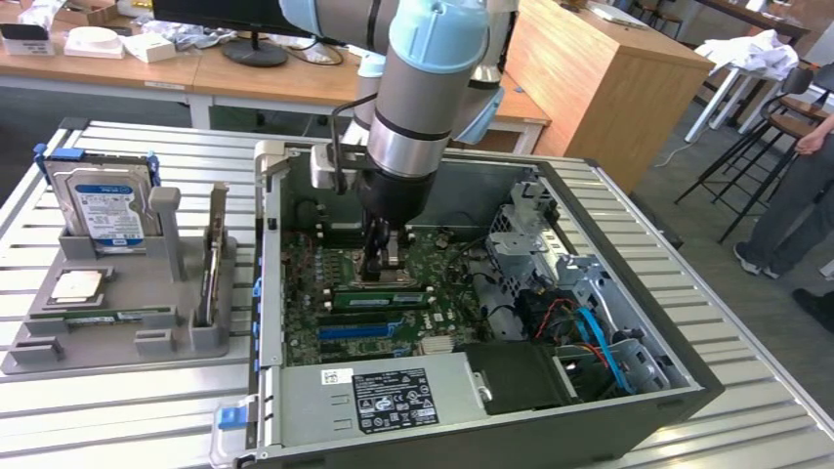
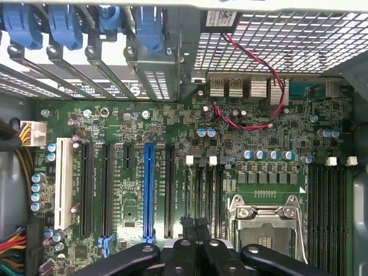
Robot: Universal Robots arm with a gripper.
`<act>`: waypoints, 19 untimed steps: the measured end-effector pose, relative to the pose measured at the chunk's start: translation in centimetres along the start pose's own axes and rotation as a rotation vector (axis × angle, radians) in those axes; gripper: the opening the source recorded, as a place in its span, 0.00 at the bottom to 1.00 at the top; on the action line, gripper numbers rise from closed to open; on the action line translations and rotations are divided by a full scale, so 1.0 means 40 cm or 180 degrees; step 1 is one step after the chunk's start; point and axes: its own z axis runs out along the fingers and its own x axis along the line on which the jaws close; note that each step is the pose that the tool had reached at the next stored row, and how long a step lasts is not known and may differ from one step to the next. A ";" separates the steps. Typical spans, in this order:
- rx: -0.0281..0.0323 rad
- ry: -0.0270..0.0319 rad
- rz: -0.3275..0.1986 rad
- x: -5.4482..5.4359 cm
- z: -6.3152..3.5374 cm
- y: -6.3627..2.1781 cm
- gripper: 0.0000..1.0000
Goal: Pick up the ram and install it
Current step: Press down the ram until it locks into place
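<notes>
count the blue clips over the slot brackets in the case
4 blue clips, side by side in one row, each capping a metal slot bracket; the last sits nearest the vent grille. More may be hidden past the picture's edge.

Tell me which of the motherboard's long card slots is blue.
The blue slot with black slots on both sides; the row's end slot is white.

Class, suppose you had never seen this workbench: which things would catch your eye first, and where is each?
First, the grey and pale-blue robot arm reaching down into the open black computer case, its black gripper shut just above the green motherboard. Next, the blue-labelled silver hard drive standing upright in the grey holder tray at the exterior view's left. On the motherboard, one long blue expansion slot stands out.
</notes>
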 end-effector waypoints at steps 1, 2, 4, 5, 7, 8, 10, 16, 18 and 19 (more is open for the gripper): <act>0.0000 0.0000 0.0000 0.000 0.000 0.000 0.10; 0.0000 0.0000 0.0000 0.000 0.001 0.000 0.10; 0.0000 0.0000 0.0000 0.001 0.005 0.000 0.10; 0.0000 0.0000 0.0000 0.001 0.007 0.000 0.10; 0.0000 0.0000 0.0000 0.001 0.012 -0.001 0.10; 0.0000 0.0000 0.0000 0.001 0.015 -0.001 0.10; 0.0000 0.0000 0.0000 0.001 0.021 -0.001 0.10; 0.0000 0.0000 -0.0001 0.002 0.038 -0.002 0.10; 0.0000 0.0000 -0.0001 0.002 0.040 -0.002 0.10; 0.0000 0.0001 0.0000 0.002 0.040 -0.002 0.10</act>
